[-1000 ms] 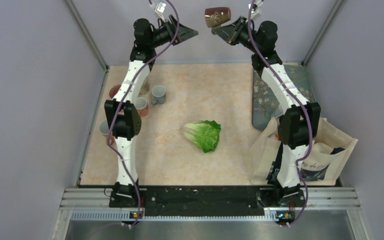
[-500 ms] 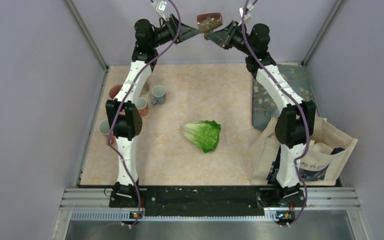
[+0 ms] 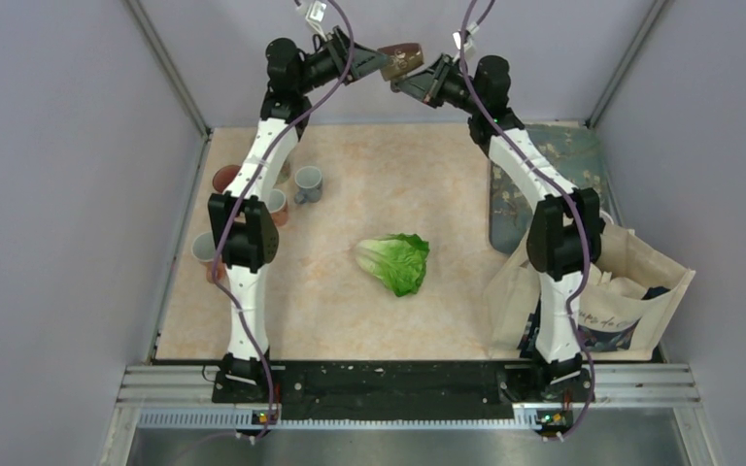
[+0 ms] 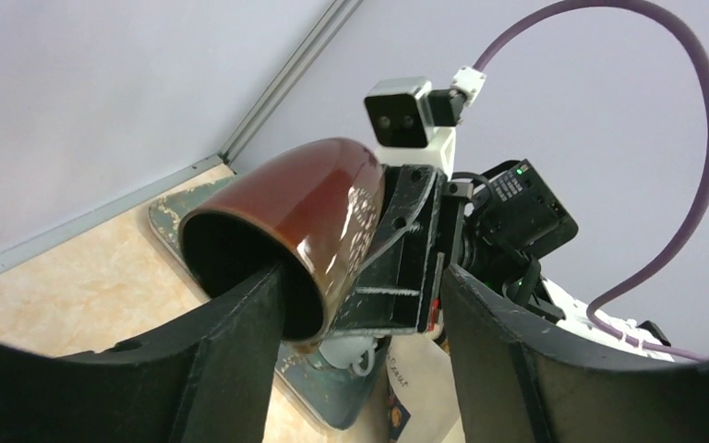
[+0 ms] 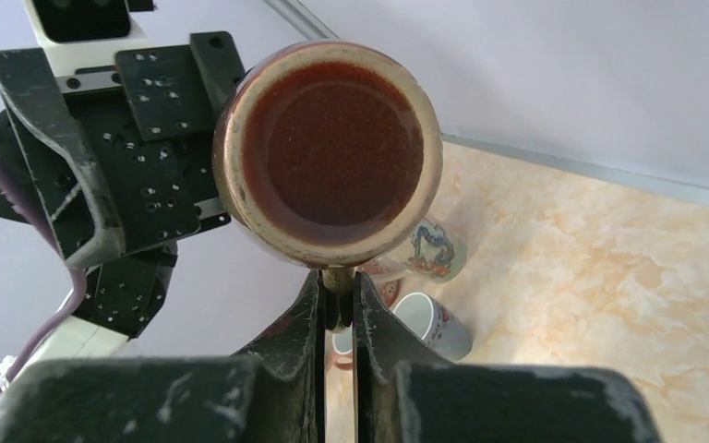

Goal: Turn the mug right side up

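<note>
In midair hangs a glossy cylindrical mug (image 4: 318, 198)

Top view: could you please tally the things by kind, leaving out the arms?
Mugs: 5 in clear view: 1 held mug, 4 other mugs; the left arm may hide another
Lettuce: 1
Bag: 1
Mat: 1
Total: 8

We see soft, even light from above, bright without harshness, leaving only faint shadows on the table (image 3: 330, 320). In the left wrist view a glossy highlight streaks the mug (image 4: 323, 203). In both wrist views the near fingers (image 5: 282, 369) are dark and blurred, out of focus.
</note>
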Available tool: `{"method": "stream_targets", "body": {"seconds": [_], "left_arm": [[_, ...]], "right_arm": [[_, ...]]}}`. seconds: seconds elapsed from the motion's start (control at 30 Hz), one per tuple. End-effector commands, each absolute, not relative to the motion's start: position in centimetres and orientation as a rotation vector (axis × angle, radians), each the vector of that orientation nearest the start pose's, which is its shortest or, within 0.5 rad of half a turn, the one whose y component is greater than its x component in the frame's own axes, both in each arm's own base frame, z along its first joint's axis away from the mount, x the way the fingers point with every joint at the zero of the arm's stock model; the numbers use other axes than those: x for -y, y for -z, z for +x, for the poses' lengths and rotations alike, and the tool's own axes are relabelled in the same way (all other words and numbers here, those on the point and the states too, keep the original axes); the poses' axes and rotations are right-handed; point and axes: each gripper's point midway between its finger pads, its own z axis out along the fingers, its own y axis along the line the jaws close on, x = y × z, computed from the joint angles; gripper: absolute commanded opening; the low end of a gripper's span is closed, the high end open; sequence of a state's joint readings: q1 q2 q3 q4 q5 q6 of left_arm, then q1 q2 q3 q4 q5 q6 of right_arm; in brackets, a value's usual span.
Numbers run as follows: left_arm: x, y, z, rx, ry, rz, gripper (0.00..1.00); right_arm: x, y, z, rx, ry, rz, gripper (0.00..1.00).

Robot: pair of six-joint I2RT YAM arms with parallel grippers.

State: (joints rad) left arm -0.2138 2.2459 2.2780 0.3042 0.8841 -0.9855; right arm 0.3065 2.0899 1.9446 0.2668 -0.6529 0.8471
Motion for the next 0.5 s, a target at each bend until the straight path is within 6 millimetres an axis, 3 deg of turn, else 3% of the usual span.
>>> {"method": "stream_targets", "body": {"seconds": [0.0,0.1,0.13,0.2,0.33,0.47], "left_arm": [[28.7,-44.8,53.1,-1.394,1.516,0.343,0.61],[29.0,-44.6,53.1,-1.402,1.534,0.330,0.44],[29.1,-44.4,53.2,-1.408,1.536,0.324,0.33],[29.0,-44.1,53.4,-1.418,1.534,0.315,0.02],[28.7,-43.2,53.7,-1.469,1.498,0.312,0.00],[26.8,-40.4,55.7,-1.595,1.316,0.275,0.00]], "right_arm": [[-32.8,-39.3,51.7,-1.523,-1.461,-0.240,0.00],[-33.6,-38.7,51.4,-1.529,-1.503,-0.252,0.00],[-33.7,-38.5,51.5,-1.535,-1.511,-0.255,0.00],[-34.0,-37.6,51.6,-1.559,-1.526,-0.259,0.00],[-33.9,-35.2,52.2,-1.652,-1.481,-0.242,0.00],[-33.0,-32.5,52.6,-1.755,-1.367,-0.239,0.45]]}}
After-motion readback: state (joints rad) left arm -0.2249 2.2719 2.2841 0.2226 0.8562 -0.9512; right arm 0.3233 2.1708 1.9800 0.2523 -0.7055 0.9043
